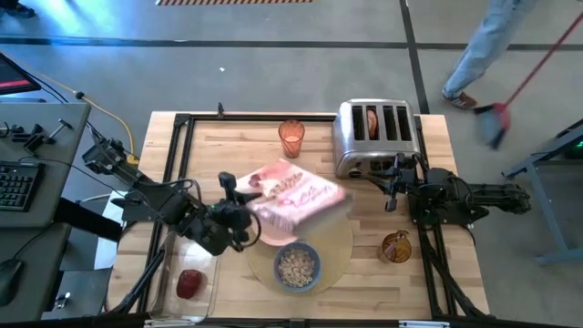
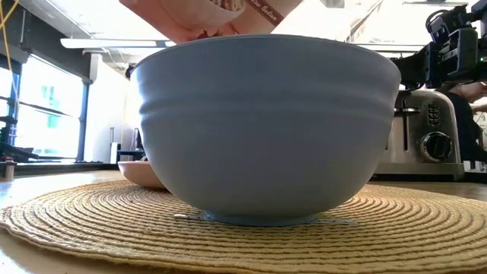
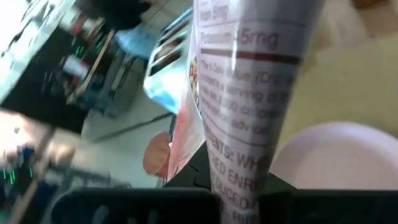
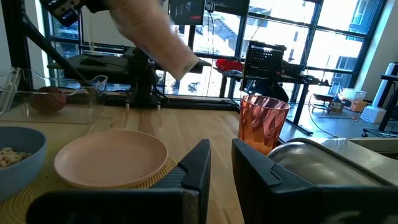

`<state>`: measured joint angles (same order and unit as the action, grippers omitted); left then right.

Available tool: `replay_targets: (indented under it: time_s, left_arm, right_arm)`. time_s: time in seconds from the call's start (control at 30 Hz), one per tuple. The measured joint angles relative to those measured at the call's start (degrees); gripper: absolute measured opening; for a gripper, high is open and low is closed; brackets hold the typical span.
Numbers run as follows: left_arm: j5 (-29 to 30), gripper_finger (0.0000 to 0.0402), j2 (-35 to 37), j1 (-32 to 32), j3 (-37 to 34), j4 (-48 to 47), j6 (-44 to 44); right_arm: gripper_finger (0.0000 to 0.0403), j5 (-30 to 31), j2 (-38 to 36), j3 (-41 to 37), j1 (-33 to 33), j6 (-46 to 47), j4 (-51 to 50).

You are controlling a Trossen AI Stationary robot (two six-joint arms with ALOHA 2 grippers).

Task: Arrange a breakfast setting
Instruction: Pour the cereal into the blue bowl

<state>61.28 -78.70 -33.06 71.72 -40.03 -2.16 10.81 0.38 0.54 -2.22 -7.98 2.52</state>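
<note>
My left gripper (image 1: 244, 211) is shut on a pink cereal box (image 1: 293, 195), which hangs above the pink plate (image 4: 112, 158) on the round tan placemat (image 1: 342, 244). The blue bowl (image 1: 297, 266) with cereal stands on the mat's near part. The amber glass (image 1: 291, 137) stands at the far side. A bagel half (image 1: 373, 121) sticks out of a toaster slot. The red apple (image 1: 189, 282) lies in the clear container. My right gripper (image 1: 393, 189) is open by a narrow gap and empty, just in front of the toaster. No spoon shows. My left gripper pinches the cereal box between its two fingers at the box's left end (image 3: 239, 196); the fingers themselves are at the picture's bottom edge and mostly hidden. It comes at the box about level, from the table's left. The box is lifted clear and slants out over the plate.
The chrome four-slot toaster (image 1: 375, 137) stands at the far right. The clear container (image 1: 187, 273) sits at the near left. A small amber object (image 1: 395, 248) stands right of the mat. A person with a broom (image 1: 496, 55) walks beyond the table's far right.
</note>
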Motion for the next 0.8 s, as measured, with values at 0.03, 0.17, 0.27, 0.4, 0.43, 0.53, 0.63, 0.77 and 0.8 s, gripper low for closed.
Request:
replay_targets:
  time_s: [0.03,0.17,0.27,0.4,0.43,0.53,0.63,0.77,0.8]
  left_arm:
    - [0.72,0.0000,0.00,0.62,0.00,0.00,2.19]
    - [4.10,0.0000,0.00,3.10,0.00,-0.02,10.64]
    - [7.29,0.0000,0.00,5.48,0.00,-0.02,16.34]
    - [9.92,0.0000,0.01,8.91,0.00,-0.08,21.47]
    - [9.94,0.0000,0.00,9.88,0.00,-0.12,22.52]
    - [9.95,0.0000,0.00,12.69,0.00,-0.40,25.62]
    - [10.01,0.0000,0.02,15.60,0.00,-0.61,27.70]
    - [10.82,0.0000,0.00,19.23,0.00,-0.84,28.55]
    - [11.35,0.0000,0.00,20.01,0.00,-0.96,28.58]
  right_arm:
    - [0.0052,-0.01,0.00,0.00,-0.01,-0.01,0.00]
    - [0.0052,-0.02,0.00,0.00,-0.02,-0.01,0.00]
    - [0.0052,-0.02,0.00,0.00,-0.01,-0.01,0.00]
    - [0.0052,0.00,0.00,0.00,-0.02,0.03,0.41]
    - [0.0052,0.00,0.00,0.00,-0.02,0.24,0.56]
    - [0.0052,0.00,0.00,0.00,-0.02,0.61,0.63]
    - [0.0052,-0.01,0.00,0.00,-0.02,0.83,0.66]
    - [0.0052,-0.45,-0.02,0.00,0.02,5.90,1.24]
    - [0.0052,-0.55,-0.02,0.00,0.02,6.52,1.25]
